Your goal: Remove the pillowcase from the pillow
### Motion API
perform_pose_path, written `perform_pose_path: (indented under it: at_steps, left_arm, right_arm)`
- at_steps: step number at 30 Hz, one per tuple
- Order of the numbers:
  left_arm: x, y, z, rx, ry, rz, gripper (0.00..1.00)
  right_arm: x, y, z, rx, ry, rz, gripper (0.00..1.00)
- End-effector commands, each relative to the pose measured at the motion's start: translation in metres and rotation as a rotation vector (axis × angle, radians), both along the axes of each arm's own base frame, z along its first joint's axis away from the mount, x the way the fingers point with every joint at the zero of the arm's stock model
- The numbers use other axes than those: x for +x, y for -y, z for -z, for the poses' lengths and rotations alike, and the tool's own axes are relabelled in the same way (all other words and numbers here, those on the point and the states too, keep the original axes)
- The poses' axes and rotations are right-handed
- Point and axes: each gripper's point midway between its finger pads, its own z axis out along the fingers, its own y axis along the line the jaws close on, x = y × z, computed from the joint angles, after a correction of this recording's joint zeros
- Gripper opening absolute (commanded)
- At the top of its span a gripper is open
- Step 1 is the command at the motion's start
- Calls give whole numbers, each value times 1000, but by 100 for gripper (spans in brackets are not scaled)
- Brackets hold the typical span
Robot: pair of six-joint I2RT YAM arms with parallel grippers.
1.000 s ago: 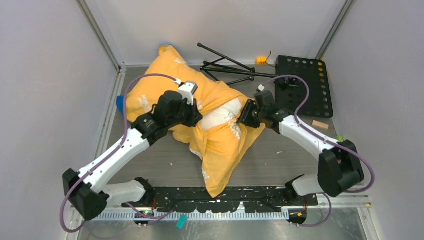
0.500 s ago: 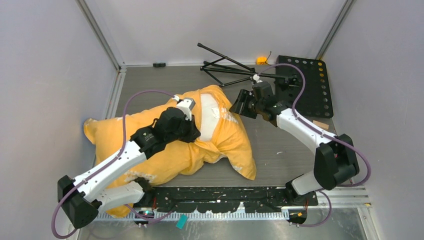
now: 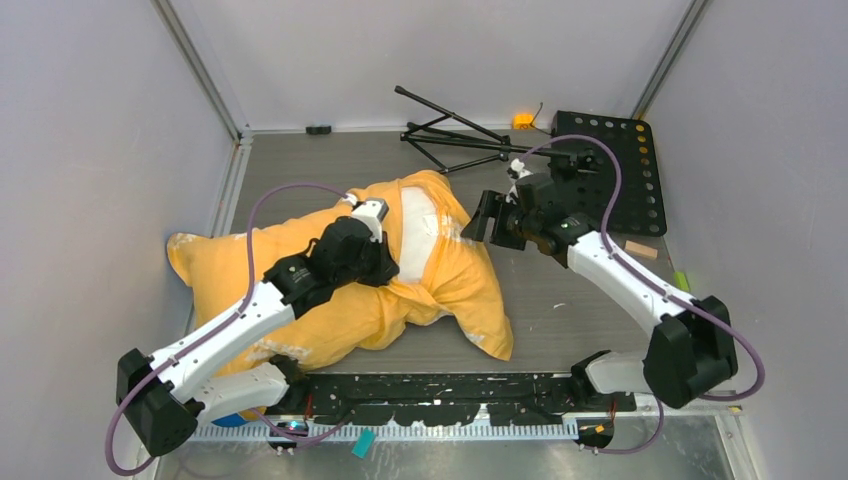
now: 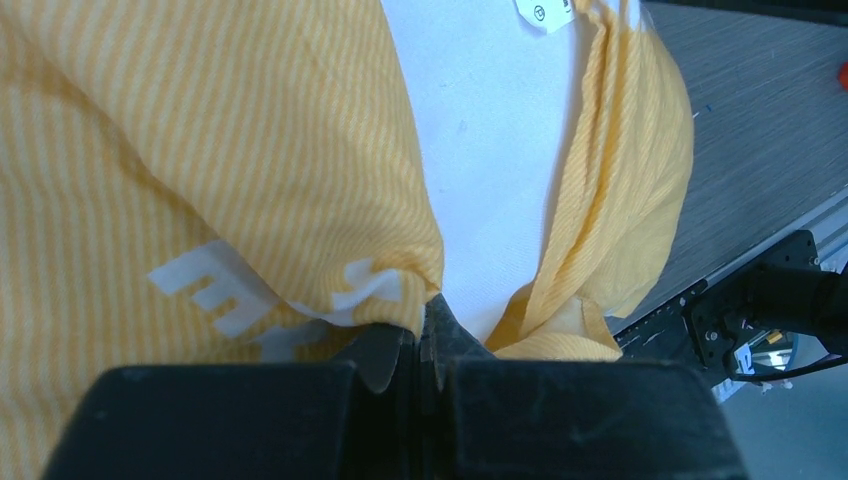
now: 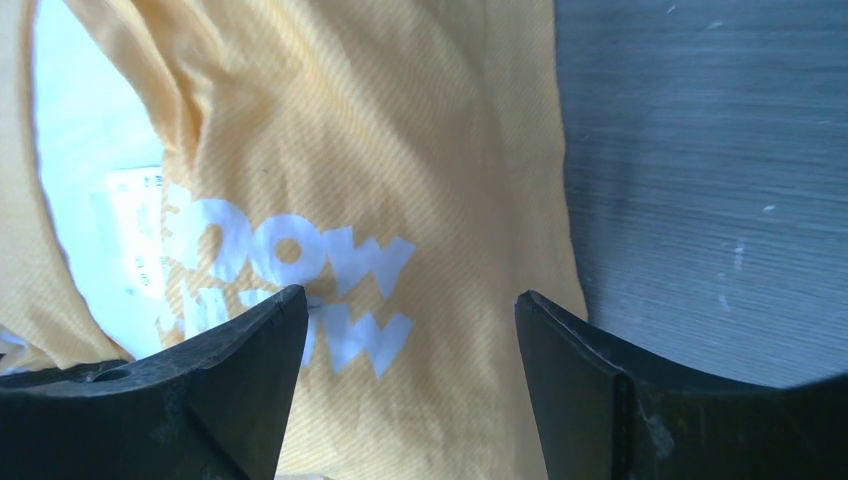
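The left gripper (image 4: 418, 345), pressed together on the mouth edge of the pillowcase (image 4: 200, 150) beside the bared pillow (image 4: 490, 150) mid-table, should probably pull steadily toward itself — while the right gripper (image 5: 410, 300), spread above the cloth, takes fabric, not the pillow.

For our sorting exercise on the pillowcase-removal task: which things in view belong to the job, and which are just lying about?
Job: pillowcase, pillow, left gripper shut on the pillowcase, right gripper open.
Lying about: black tripod, black perforated board, wooden block, small yellow object.
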Motion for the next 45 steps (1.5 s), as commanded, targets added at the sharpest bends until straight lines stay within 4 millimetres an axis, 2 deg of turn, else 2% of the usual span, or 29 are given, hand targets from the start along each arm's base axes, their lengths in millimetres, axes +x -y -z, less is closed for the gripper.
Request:
perform_pose_path:
  at_steps: [1,3,4,6,9,10,13,17,20,23,26,28,32,35,40,45]
  left_arm:
    - [-9,0,4,-10,-36,14,0]
    - [-12,-5,10,-5,-51,-8,0]
    - [-12,-8,12,-3,-57,-26,0]
    - [-13,-16,21,16,-70,-66,0]
    - [-10,-24,41,53,-78,-112,0]
    - [-8,-26,49,60,-74,-123,0]
    - [4,-18,56,30,-30,-125,0]
    - [36,-3,34,28,99,-115,0]
    - [66,9,1,85,215,-87,0]
    - [96,25,-48,114,323,-55,0]
    - [110,42,-71,126,330,-3,0]
    - [110,47,-72,132,310,15,0]
    - [97,43,-53,115,246,17,0]
    - [83,29,-37,117,215,-11,0]
    - [62,-6,-22,159,194,-79,0]
    - [46,-32,-11,212,165,-123,0]
  right_arm:
    - [0,-33,-3,119,-29,-134,81]
    - [3,-39,5,129,-55,-144,77]
    - [5,-42,9,133,-69,-149,71]
    - [7,-48,15,149,-94,-166,49]
    - [12,-48,17,148,-100,-137,8]
    - [15,-44,15,139,-85,-110,1]
    - [23,-22,4,108,-27,-16,0]
    - [27,13,-18,104,28,87,0]
    - [21,43,-28,79,60,167,0]
    - [4,70,-29,40,82,241,0]
    - [-15,88,-29,9,111,288,0]
    - [-22,88,-23,9,98,279,0]
    - [-23,76,-6,25,28,228,0]
    - [-15,64,-3,57,5,185,0]
    - [3,38,-11,111,-29,68,2]
    - [8,38,-12,88,-34,62,7]
